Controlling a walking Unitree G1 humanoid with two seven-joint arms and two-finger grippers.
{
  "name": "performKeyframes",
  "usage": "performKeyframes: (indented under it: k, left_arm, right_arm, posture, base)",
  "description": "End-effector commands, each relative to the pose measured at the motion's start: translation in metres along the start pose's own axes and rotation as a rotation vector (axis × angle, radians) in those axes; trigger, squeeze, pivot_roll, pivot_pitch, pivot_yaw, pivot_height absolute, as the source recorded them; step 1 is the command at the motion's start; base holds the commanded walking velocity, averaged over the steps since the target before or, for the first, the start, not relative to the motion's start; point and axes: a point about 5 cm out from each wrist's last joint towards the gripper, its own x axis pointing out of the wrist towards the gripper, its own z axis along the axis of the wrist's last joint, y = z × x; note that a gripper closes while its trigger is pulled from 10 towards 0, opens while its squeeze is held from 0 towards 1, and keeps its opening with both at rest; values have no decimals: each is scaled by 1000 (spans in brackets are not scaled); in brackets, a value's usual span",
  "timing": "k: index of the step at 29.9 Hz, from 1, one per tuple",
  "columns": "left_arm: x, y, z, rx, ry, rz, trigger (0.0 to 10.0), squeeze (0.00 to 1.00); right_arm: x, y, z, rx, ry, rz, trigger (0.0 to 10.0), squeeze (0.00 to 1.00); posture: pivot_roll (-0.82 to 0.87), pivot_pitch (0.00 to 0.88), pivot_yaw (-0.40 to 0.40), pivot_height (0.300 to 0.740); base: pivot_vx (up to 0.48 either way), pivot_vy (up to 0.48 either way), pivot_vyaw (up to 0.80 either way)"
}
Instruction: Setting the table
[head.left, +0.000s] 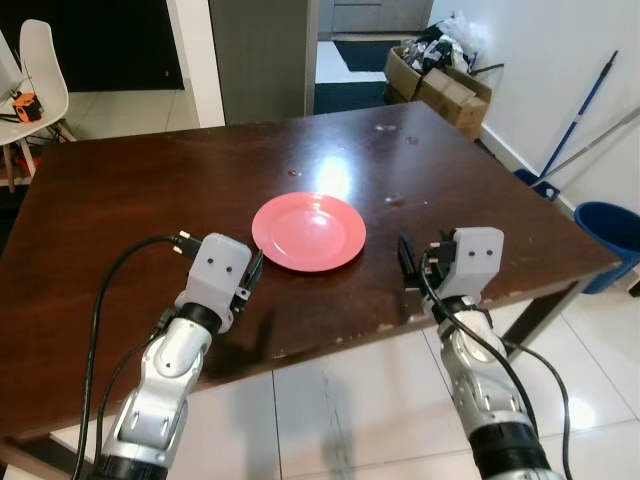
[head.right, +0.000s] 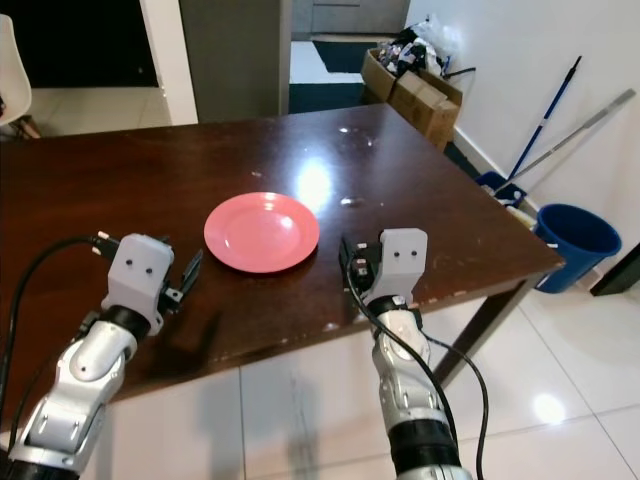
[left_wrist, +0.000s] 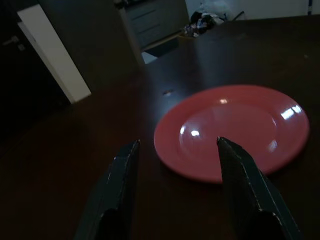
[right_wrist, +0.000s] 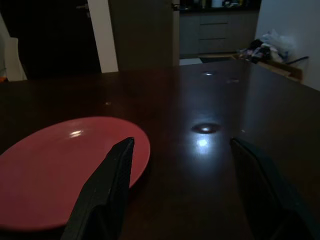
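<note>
Where table's dark, plate (head.left: 309, 231) pink, round.

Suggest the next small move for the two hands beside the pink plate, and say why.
Probably draw both arms back from the table. The round pink plastic plate already lies flat on the dark wooden table, and nothing grips it. The left hand and the right hand are open and empty, one on each side of it, so the plate looks placed.

Pink plate (head.left: 309, 231); dark brown table (head.left: 120, 200)
</note>
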Motion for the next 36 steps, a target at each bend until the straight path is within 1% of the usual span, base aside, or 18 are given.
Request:
performKeyframes:
  k: [1,3,4,9,12,13,17,19,20,21,22,25,26,28,29,30,34,36]
  left_arm:
    - [-1,-8,-4,-15,23,-26,10000,0]
    - [-1,-9,-5,-19,26,-26,10000,0]
    - [-2,-12,-7,-23,32,-36,10000,0]
    - [-6,-22,-18,-42,80,-90,10000,0]
    - [-8,-27,-24,-56,108,-118,10000,0]
    - [-9,-31,-29,-70,130,-136,10000,0]
    - [-10,-36,-33,-93,154,-159,10000,0]
    - [-11,-43,-39,-158,200,-214,10000,0]
    - [-11,-45,-40,-176,211,-231,10000,0]
    - [-15,-50,-44,-260,241,-282,10000,0]
    - [-15,-50,-44,-260,241,-282,10000,0]
    - [-21,-52,-49,-379,274,-346,10000,0]
    - [-21,-52,-49,-379,274,-346,10000,0]
    - [-25,-51,-53,-469,298,-387,10000,0]
    - [-28,-47,-56,-504,305,-404,10000,0]
    - [-29,-44,-57,-526,310,-410,10000,0]
    - [-35,-37,-62,-567,324,-424,10000,0]
    - [-38,-34,-65,-593,338,-437,10000,0]
  right_arm:
    - [-6,-8,-12,9,56,-24,10000,0]
    - [-6,-9,-13,-2,61,-27,10000,0]
    - [-8,-10,-16,-26,73,-26,10000,0]
    - [-12,-8,-23,-7,104,16,10000,0]
    - [-13,-6,-23,2,103,36,10000,0]
    - [-13,-4,-22,9,100,53,10000,0]
    - [-13,-3,-22,13,98,64,10000,0]
    - [-13,-3,-21,19,97,78,10000,0]
    - [-12,-3,-21,21,97,82,10000,0]
    - [-13,-2,-21,27,97,91,10000,0]
    - [-13,-2,-21,27,97,91,10000,0]
    - [-15,1,-22,61,102,126,10000,0]
    - [-15,1,-22,61,102,126,10000,0]
    - [-17,3,-23,94,109,152,10000,0]
    - [-20,6,-24,131,120,190,10000,0]
    - [-22,8,-25,151,128,212,10000,0]
    - [-26,10,-28,198,142,235,10000,0]
    - [-27,10,-29,202,147,238,10000,0]
  posture:
    - [49,12,58,740]
    - [49,11,58,740]
    - [47,12,59,740]
    - [46,16,61,740]
    - [43,17,62,740]
    - [41,19,63,740]
    - [39,21,64,740]
    - [37,23,64,740]
    - [37,23,64,740]
    - [36,24,65,740]
    - [36,24,65,740]
    - [33,26,66,740]
    - [33,26,66,740]
    - [31,28,67,740]
    - [29,29,69,740]
    - [28,31,69,740]
    - [33,35,69,740]
    - [32,36,69,740]
  base:
    - [469,0,0]
    - [469,0,0]
    - [469,0,0]
    - [467,0,0]
    - [471,0,0]
    - [461,0,0]
    - [443,0,0]
    - [129,0,0]
    - [0,0,0]
    - [0,0,0]
    - [0,0,0]
    - [0,0,0]
    - [0,0,0]
    - [0,0,0]
    - [0,0,0]
    - [0,0,0]
    - [0,0,0]
    - [0,0,0]
